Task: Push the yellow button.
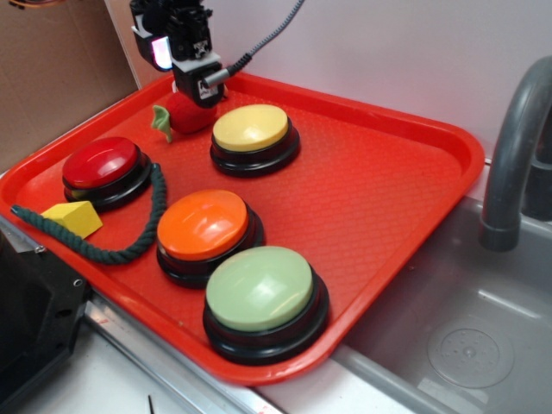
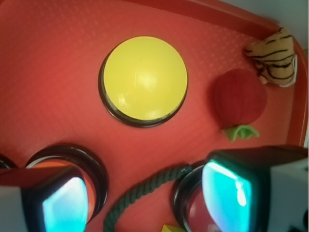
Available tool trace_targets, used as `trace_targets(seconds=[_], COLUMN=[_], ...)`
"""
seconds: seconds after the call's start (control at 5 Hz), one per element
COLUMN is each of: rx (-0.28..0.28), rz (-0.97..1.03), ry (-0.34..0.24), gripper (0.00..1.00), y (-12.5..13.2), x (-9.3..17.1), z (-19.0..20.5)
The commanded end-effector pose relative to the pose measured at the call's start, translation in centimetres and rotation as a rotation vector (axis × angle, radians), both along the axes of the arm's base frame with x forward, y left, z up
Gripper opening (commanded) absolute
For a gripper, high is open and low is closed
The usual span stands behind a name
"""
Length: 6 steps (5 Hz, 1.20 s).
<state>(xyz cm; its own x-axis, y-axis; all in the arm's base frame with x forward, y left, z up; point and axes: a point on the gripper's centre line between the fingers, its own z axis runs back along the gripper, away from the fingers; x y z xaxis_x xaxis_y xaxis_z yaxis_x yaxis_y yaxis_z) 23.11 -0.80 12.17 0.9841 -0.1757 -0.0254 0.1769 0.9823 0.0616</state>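
Hovering my gripper (image 2: 145, 195) with jaws spread and empty just left of the yellow button (image 1: 251, 128), which sits at the red tray's (image 1: 405, 198) far side, I'd judge this an approach for pressing.

The gripper (image 1: 185, 73) is a blocky black head with grey-white plates on its sides. A lit panel glows pinkish-white on its left face. A grey braided cable (image 1: 267, 39) runs from its right side up and away. Seen from the wrist, two black-framed fingers (image 2: 236, 193) carry bright cyan glowing pads.
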Motion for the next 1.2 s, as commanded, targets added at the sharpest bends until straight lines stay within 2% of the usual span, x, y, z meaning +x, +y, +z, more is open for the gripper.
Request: trace_targets(seconds=[0.0,0.8,1.0], rx=[-0.007,-0.016,-0.010], rz=[0.021,0.006,-0.008], ry=[-0.068,-0.062,-0.089], gripper=[1.00,1.00,1.00], y=[-0.46,-0.88,-0.99], x=[0.24,-0.42,-0.64], z=[2.27,2.75,2.78])
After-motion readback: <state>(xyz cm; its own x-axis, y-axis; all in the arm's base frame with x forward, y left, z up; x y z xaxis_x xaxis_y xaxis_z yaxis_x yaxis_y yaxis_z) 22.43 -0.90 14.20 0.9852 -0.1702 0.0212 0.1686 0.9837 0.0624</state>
